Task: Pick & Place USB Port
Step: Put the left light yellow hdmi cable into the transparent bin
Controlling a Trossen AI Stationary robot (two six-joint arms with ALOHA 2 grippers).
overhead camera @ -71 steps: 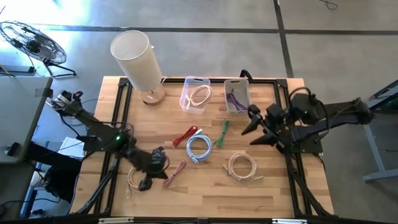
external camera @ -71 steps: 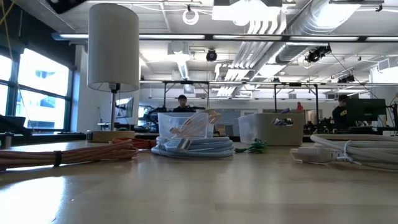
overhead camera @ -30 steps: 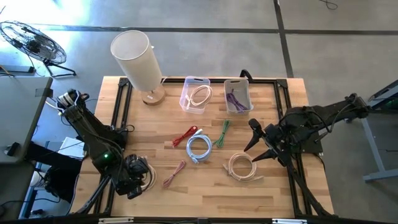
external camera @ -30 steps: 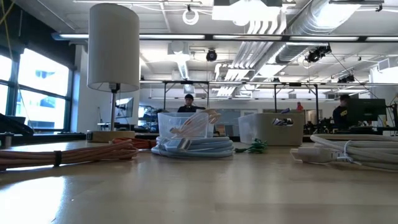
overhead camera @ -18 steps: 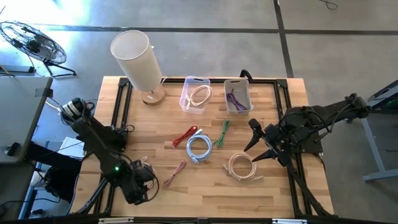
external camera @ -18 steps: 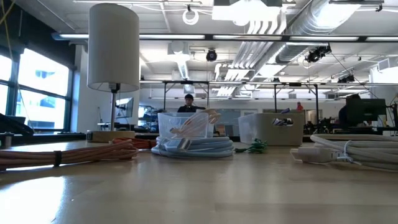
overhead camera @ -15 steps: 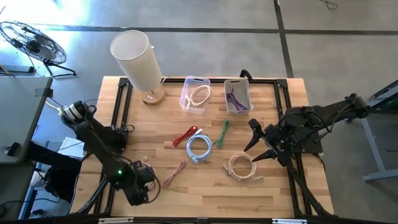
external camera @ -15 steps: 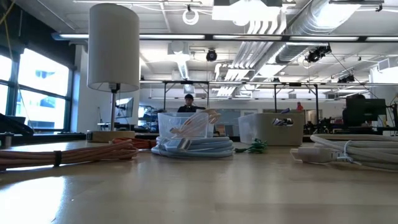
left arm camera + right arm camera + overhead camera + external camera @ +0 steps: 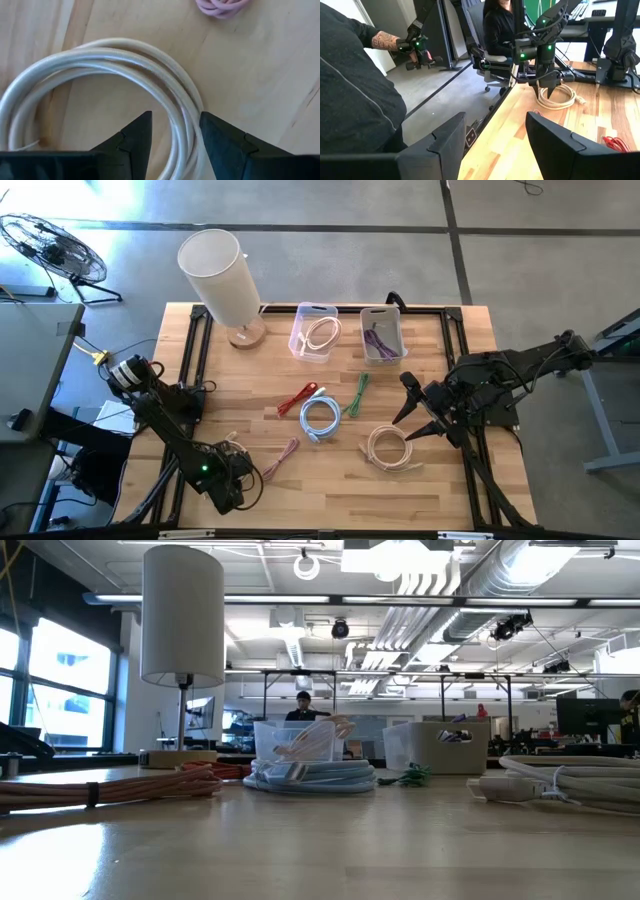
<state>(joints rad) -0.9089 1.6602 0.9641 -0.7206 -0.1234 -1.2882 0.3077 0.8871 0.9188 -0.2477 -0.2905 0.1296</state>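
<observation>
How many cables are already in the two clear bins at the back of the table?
2. A cream coiled cable sits in the left bin, and a purple cable sits in the right bin. More could be hidden underneath.

The high view looks straight down on the whole bench (image 9: 330,480) and both arms. The low view sits at bench-top level, facing across the surface into the room behind; it shares the lamp (image 9: 182,620) and the clear bins (image 9: 300,745) with the high view. The left wrist view hangs very close over a cream cable coil (image 9: 125,65). The right wrist view faces level across the bench toward the left arm (image 9: 542,55), with people beyond.
</observation>
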